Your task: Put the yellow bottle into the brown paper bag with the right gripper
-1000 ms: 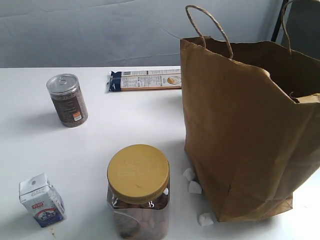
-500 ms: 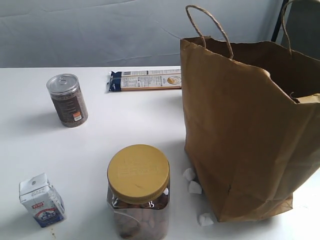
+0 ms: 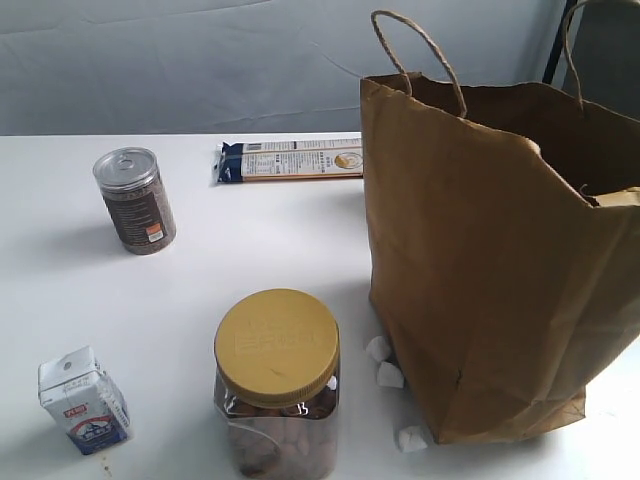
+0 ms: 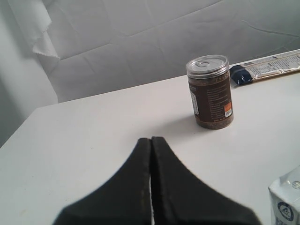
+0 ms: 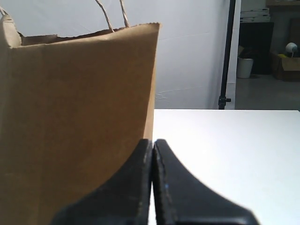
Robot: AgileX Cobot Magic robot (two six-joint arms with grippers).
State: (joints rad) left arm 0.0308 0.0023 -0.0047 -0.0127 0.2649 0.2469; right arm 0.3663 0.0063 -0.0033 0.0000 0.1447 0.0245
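The brown paper bag (image 3: 490, 260) stands upright on the right of the white table, its cord handles raised; it also fills one side of the right wrist view (image 5: 75, 122). The yellow bottle shows in no view. My right gripper (image 5: 153, 140) is shut with nothing between its fingers, held high beside the bag's corner. My left gripper (image 4: 151, 139) is shut and empty too, facing a brown can (image 4: 209, 91). Neither gripper appears in the exterior view.
A wide yellow-lidded jar (image 3: 278, 380) stands at the front, a small milk carton (image 3: 84, 400) at front left, the brown can (image 3: 135, 200) at left and a flat noodle packet (image 3: 290, 160) at the back. Three small white pieces (image 3: 388, 375) lie by the bag's base.
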